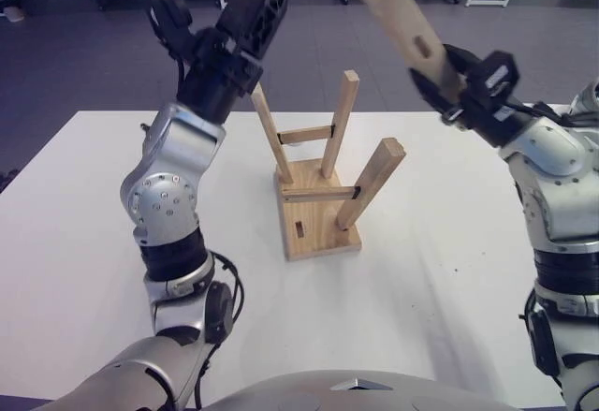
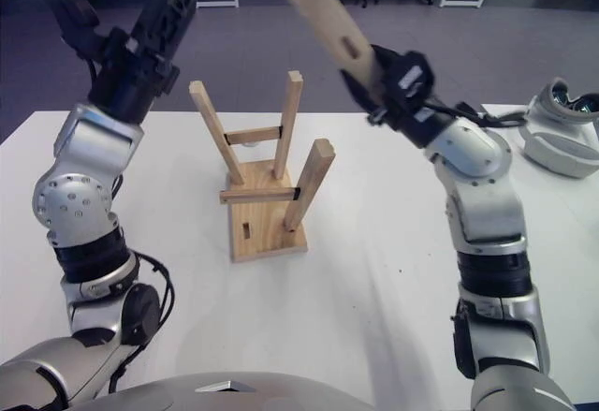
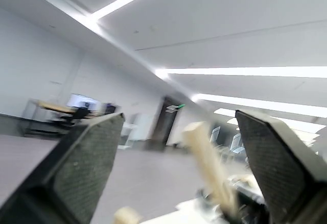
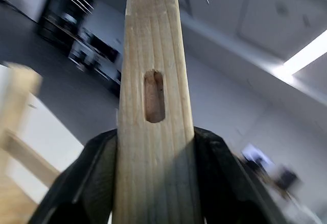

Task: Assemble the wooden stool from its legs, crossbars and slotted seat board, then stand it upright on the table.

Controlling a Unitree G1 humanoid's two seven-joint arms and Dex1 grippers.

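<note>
The slotted seat board (image 1: pixel 321 233) lies flat on the white table (image 1: pixel 75 242), at its middle. Three wooden legs stand up from it: one at the back left (image 1: pixel 271 132), one at the back right (image 1: pixel 343 121) and a shorter-looking one at the front right (image 1: pixel 372 182). One crossbar joins the back two; another sticks out from the front right leg, its left end free. My right gripper (image 1: pixel 447 76) is shut on a fourth leg (image 1: pixel 398 13), held slanted in the air above the table's right side; its slot (image 4: pixel 154 95) faces the wrist camera. My left gripper (image 1: pixel 225 8) is raised above the stool's left, open and empty, fingers (image 3: pixel 87 168) wide apart.
A white headset (image 2: pixel 560 125) rests at the table's far right edge. Bare table surface surrounds the stool on the left, front and right. Beyond the table's far edge is dark floor with desks and chairs.
</note>
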